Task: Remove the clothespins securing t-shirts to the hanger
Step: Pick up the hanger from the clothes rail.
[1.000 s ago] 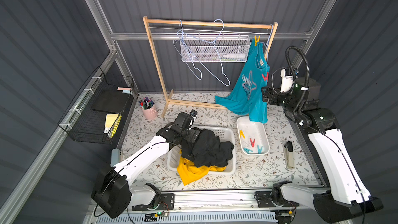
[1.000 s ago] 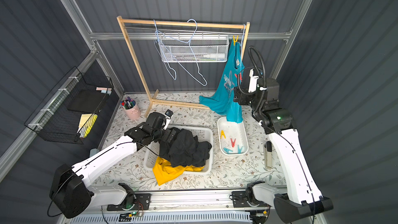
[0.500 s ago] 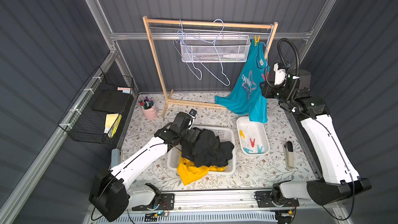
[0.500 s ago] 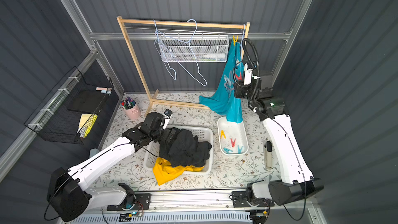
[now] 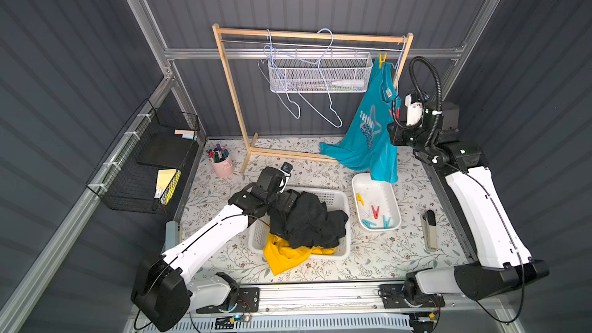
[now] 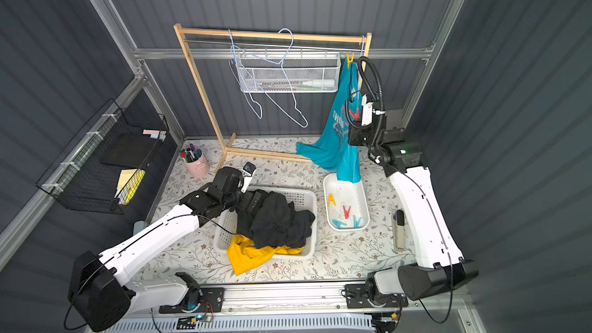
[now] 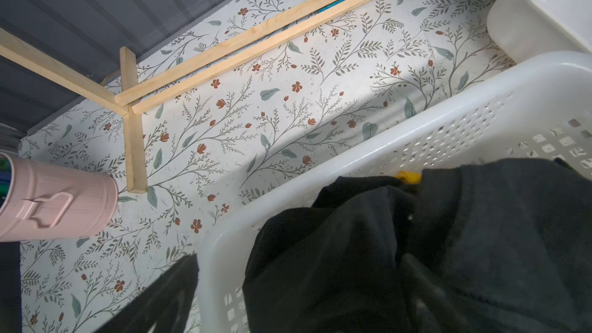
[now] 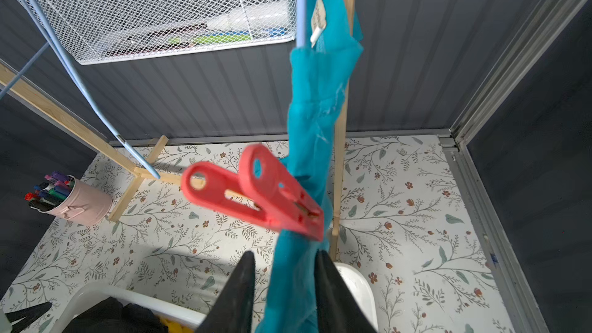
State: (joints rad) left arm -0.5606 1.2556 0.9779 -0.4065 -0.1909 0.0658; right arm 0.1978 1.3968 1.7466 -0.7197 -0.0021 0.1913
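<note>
My right end effector [image 8: 283, 257] stands half-closed, one finger on each side of the hanging teal cloth t-shirt [image 8: 320, 91], and I cannot tell if it already pinches the fold. The red plastic clothespin [image 8: 253, 192] bites this same fold just beyond my fingertips, higher toward the light blue wire hanger [image 8: 301, 4]. Its long axis crosses the cloth and its handles point away from it. My left end effector [image 6: 253, 200], spread wide at the white plastic basket [image 6: 304, 195], is well apart, so I judge the right arm must take it.
</note>
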